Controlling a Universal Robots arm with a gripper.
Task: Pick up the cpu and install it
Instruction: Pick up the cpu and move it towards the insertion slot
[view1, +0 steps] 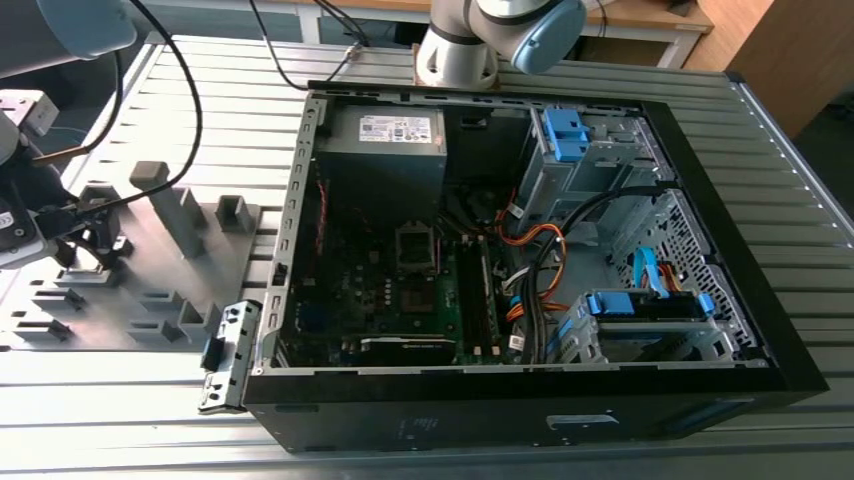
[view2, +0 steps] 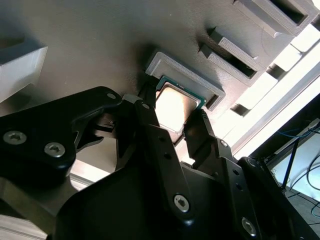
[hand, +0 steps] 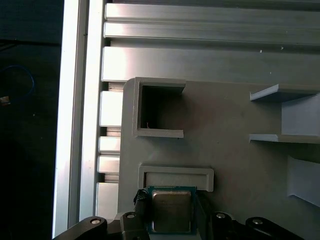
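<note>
The cpu is a small square chip with a shiny silver top and a green rim. It sits at a shallow grey holder on the grey fixture plate. In both wrist views my gripper has a black finger against each of two opposite edges of the chip, shut on it. The first wrist view shows the cpu just beside the holder's raised lip. In the exterior view the gripper is low over the fixture plate, at that view's left. The motherboard socket lies inside the open computer case.
Upright grey blocks and slots stand on the fixture plate near the gripper. A square pocket lies beyond the holder. The case holds a power supply, blue drive cages, cables and a graphics card. The arm's base stands behind the case.
</note>
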